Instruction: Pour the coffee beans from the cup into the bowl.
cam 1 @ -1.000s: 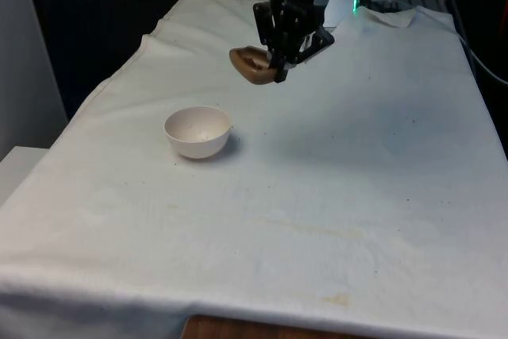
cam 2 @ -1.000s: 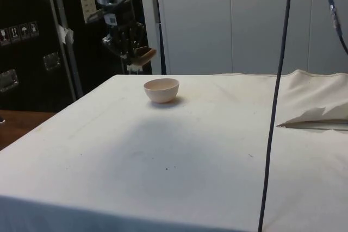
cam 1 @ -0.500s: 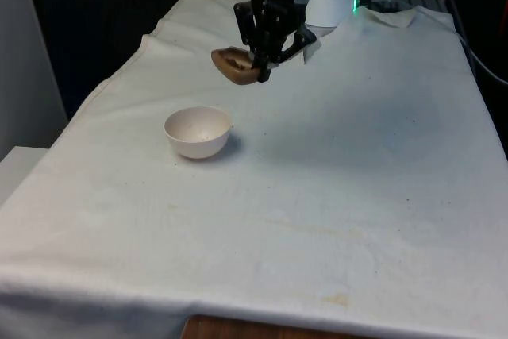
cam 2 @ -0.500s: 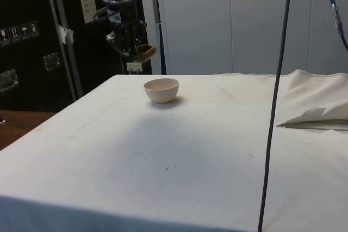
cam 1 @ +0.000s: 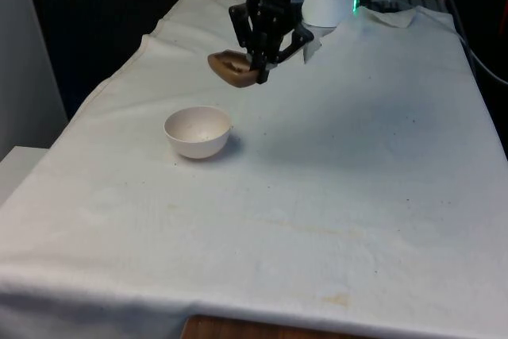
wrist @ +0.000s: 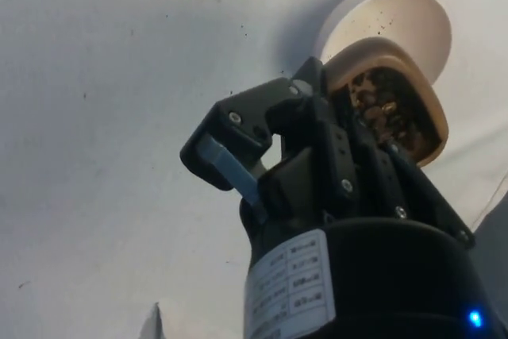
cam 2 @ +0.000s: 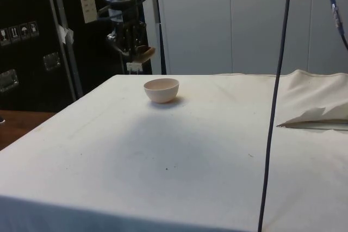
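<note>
white cloth [cam 1: 357,156] over table, wide and bare apart from the items below; pale bowl [cam 1: 198,131] upright on it toward the front view's left, seemingly without beans; black gripper [cam 1: 259,67] aloft beyond the bowl, pinching the brown cup [cam 1: 232,67] at its rim; cup tilted, mouth facing up, coffee beans [wrist: 386,109] inside. advised for the pour: bring cup lip above bowl centre, keep low, tip slowly, hold the pinch firm against slipping

In the wrist view the cup [wrist: 389,101] is covering part of the bowl [wrist: 413,17], and the gripper [wrist: 317,156] is hiding the cup's side.
</note>
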### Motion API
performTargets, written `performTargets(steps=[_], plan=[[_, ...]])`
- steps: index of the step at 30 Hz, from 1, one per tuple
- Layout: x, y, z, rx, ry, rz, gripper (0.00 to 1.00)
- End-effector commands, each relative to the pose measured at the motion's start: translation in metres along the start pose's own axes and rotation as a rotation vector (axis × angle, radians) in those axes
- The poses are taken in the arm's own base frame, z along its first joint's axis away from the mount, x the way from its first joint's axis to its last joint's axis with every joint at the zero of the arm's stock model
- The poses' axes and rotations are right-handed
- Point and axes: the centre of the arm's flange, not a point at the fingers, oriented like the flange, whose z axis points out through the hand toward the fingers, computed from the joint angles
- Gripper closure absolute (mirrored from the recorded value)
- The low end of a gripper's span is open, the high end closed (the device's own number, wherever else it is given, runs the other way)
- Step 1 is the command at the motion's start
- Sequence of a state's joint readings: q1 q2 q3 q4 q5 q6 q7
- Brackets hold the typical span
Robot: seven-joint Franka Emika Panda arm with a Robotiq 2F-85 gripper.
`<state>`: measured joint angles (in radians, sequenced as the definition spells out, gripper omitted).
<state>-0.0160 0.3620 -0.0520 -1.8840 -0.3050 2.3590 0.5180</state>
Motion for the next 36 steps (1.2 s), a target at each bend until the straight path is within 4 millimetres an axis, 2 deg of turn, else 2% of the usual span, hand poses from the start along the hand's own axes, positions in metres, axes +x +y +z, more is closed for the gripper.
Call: performTargets(steps=[1,36], plan=[[0.0,0.001,0.0,0.019,0.002,-0.006,1.0],[0.007,0.045,0.02,0.192,-0.087,-0.082,1.0]])
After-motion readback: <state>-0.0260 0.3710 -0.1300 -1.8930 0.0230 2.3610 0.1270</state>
